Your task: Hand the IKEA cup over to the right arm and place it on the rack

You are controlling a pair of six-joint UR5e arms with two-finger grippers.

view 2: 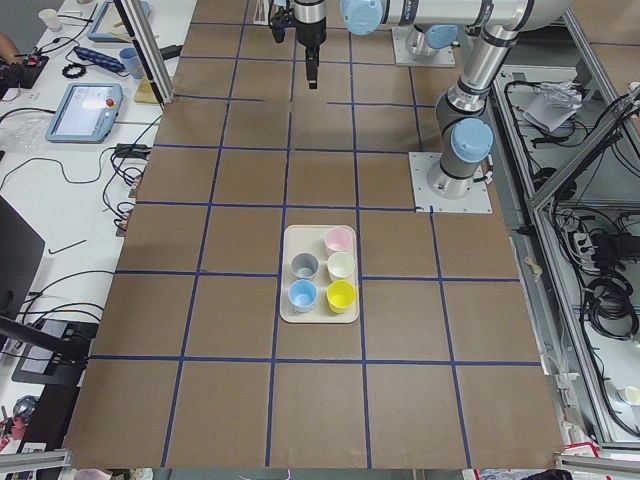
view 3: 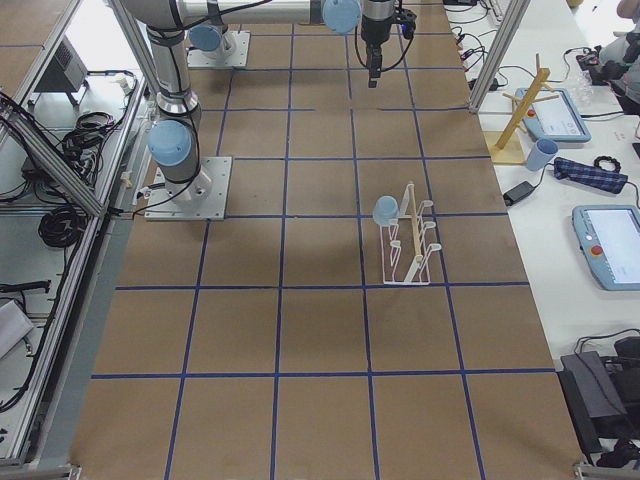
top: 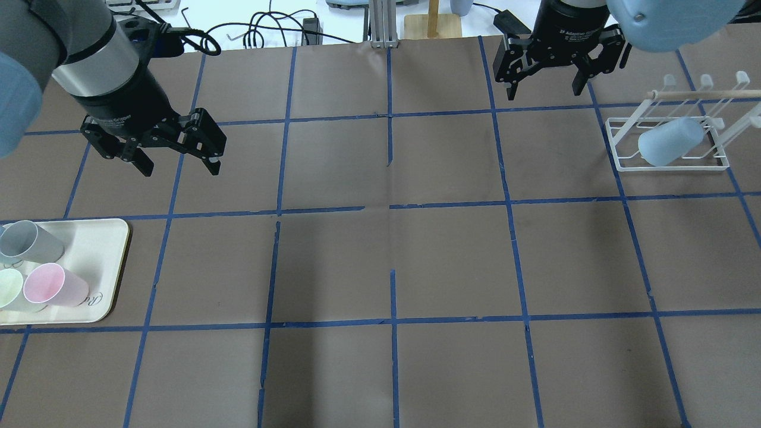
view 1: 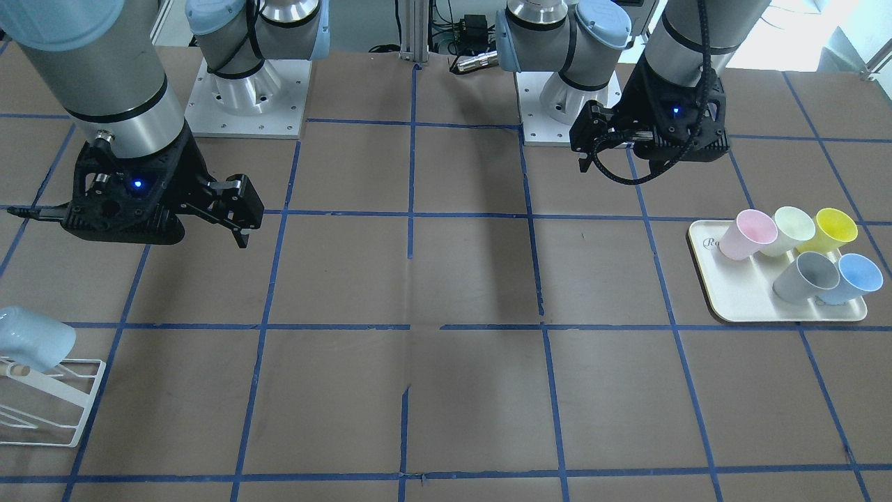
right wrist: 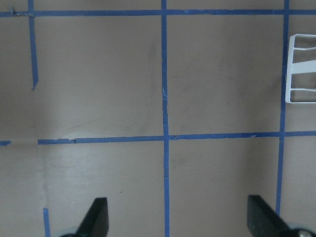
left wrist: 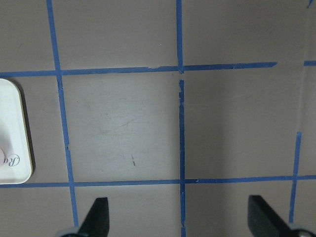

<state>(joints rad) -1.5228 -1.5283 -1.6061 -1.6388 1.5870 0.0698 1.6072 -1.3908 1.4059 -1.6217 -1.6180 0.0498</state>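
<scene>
Overall: task is looking finished, judging by where everything is sitting.
IKEA cup (top: pixel 672 147): lying slanted on the rack (top: pixel 672 169), among the prongs, on the robot's right side of the table (top: pixel 392 261).
Right gripper (top: pixel 545 92): hanging above the table near the rack but apart from it. Fingers are spread wide and gripping nothing. Its wrist camera is showing bare table between the tips and a rack corner at the frame edge.
Left gripper (top: pixel 179 168): hovering over the table beyond the tray (view 1: pixel 739 307), fingers spread wide, also empty.
Tray: carrying the pink cup (view 1: pixel 749 233), pale green cup (view 1: pixel 791 229), yellow cup (view 1: pixel 831 229), grey cup (view 1: pixel 808 275) and deeper blue cup (view 1: pixel 854 279). Nothing is touching them.
Done: handover and placement are reading as complete, with the cup on the rack and both grippers free.
Remaining: likely nothing beyond parking the arms.
Caveat: can't tell whether the cup is seating over a prong or only leaning on the wires, as the views are too coarse.
</scene>
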